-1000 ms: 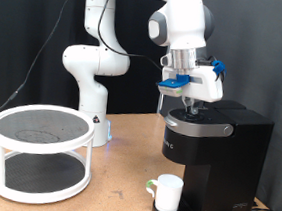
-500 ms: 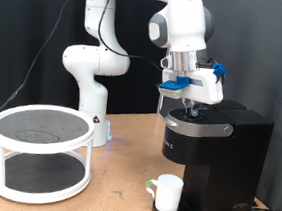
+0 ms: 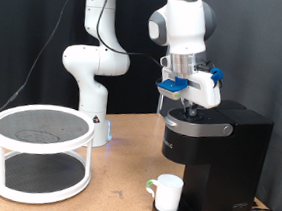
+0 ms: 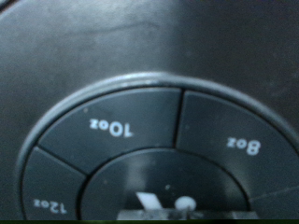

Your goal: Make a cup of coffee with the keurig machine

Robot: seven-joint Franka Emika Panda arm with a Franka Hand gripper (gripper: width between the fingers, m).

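The black Keurig machine point(image 3: 211, 163) stands at the exterior view's right with its lid down. The white cup point(image 3: 166, 193) sits on its drip base under the spout. My gripper point(image 3: 190, 108) points straight down and sits on or just above the machine's top panel. The wrist view is filled by that panel's round button pad point(image 4: 140, 149), with the "10oz" button point(image 4: 112, 126), the "8oz" button point(image 4: 243, 145) and the "12oz" button point(image 4: 45, 201) very close to the camera. My fingertips just show at the bottom edge of the wrist view. No pod is in view.
A white two-tier round rack point(image 3: 39, 151) with dark mesh shelves stands at the exterior view's left on the wooden table point(image 3: 118, 189). The arm's white base point(image 3: 88, 80) rises behind, between rack and machine. A black curtain hangs behind.
The gripper has shifted very slightly above the machine's top. Cup, machine and rack have not moved.
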